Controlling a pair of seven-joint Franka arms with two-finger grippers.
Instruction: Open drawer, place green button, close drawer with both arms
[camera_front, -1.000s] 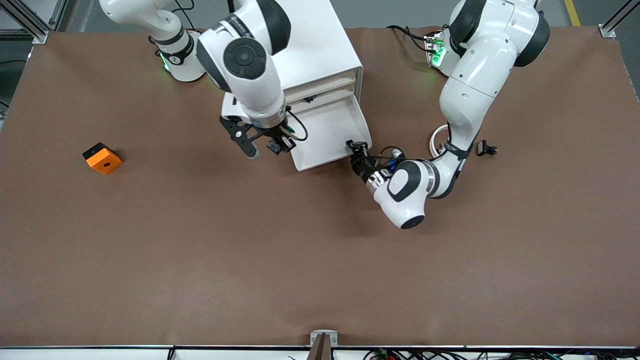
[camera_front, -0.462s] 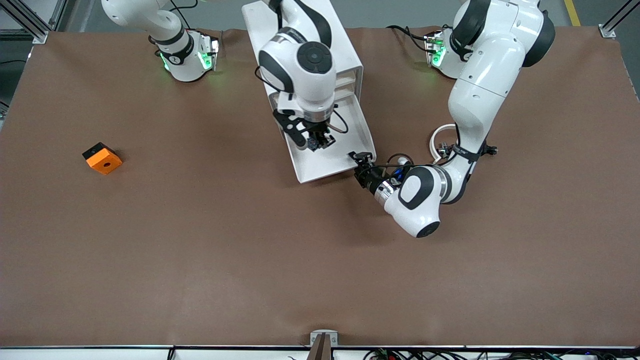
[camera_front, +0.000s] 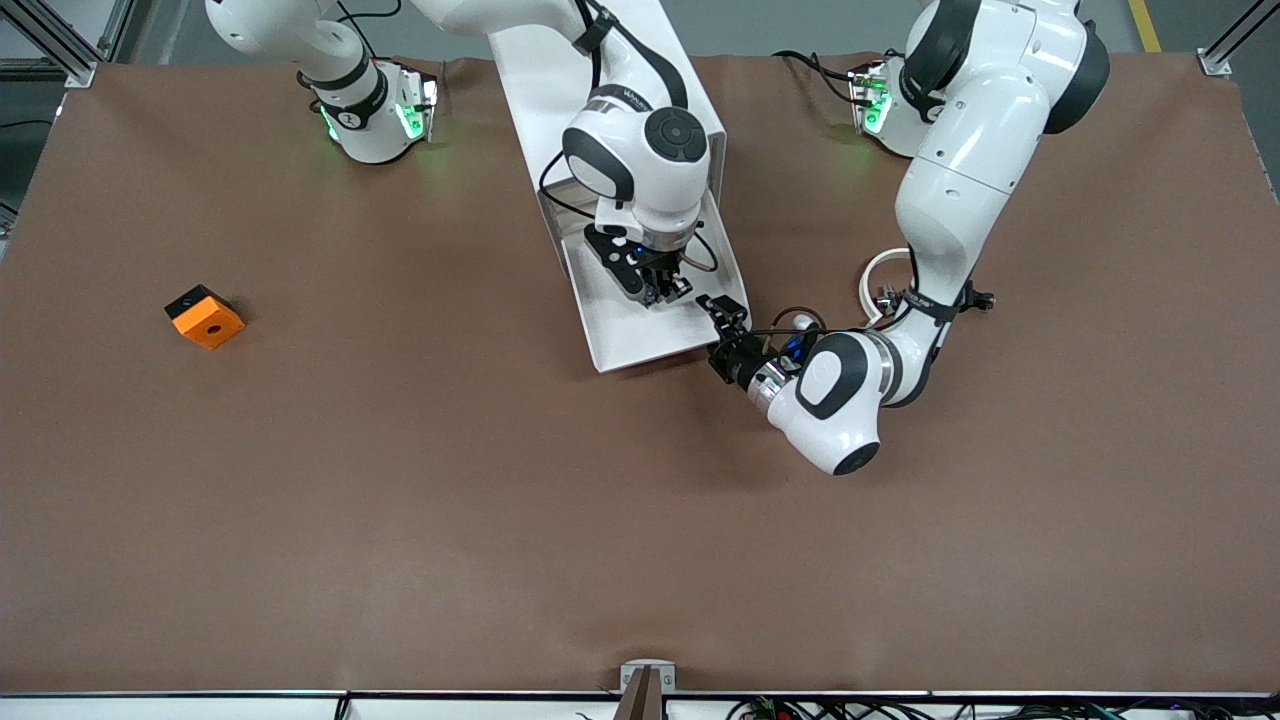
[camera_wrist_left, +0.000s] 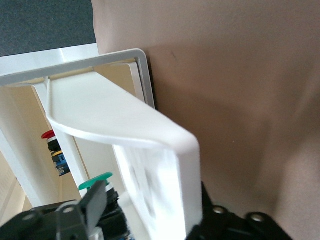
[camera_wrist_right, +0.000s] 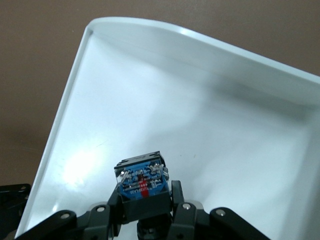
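Note:
The white cabinet (camera_front: 530, 90) stands between the arm bases. Its lowest drawer (camera_front: 610, 325) is pulled out toward the front camera. My left gripper (camera_front: 725, 315) is opening around the drawer's front wall at the corner toward the left arm's end; the left wrist view (camera_wrist_left: 152, 200) shows that wall (camera_wrist_left: 187, 160) between its fingers. My right gripper (camera_front: 660, 285) is over the open drawer, shut on the button. In the right wrist view, the gripper (camera_wrist_right: 145, 196) holds the button (camera_wrist_right: 142, 181) blue base up above the drawer's floor (camera_wrist_right: 200, 115). The button's green cap (camera_wrist_left: 95, 181) shows in the left wrist view.
An orange block (camera_front: 205, 317) lies toward the right arm's end of the table. A white ring (camera_front: 885, 280) and a small black piece (camera_front: 978, 297) lie by the left arm. A red-capped button (camera_wrist_left: 48, 135) sits inside the cabinet.
My right gripper has carried the button from beside the drawer to over its floor. The left gripper drew the drawer a little farther out, then began to open.

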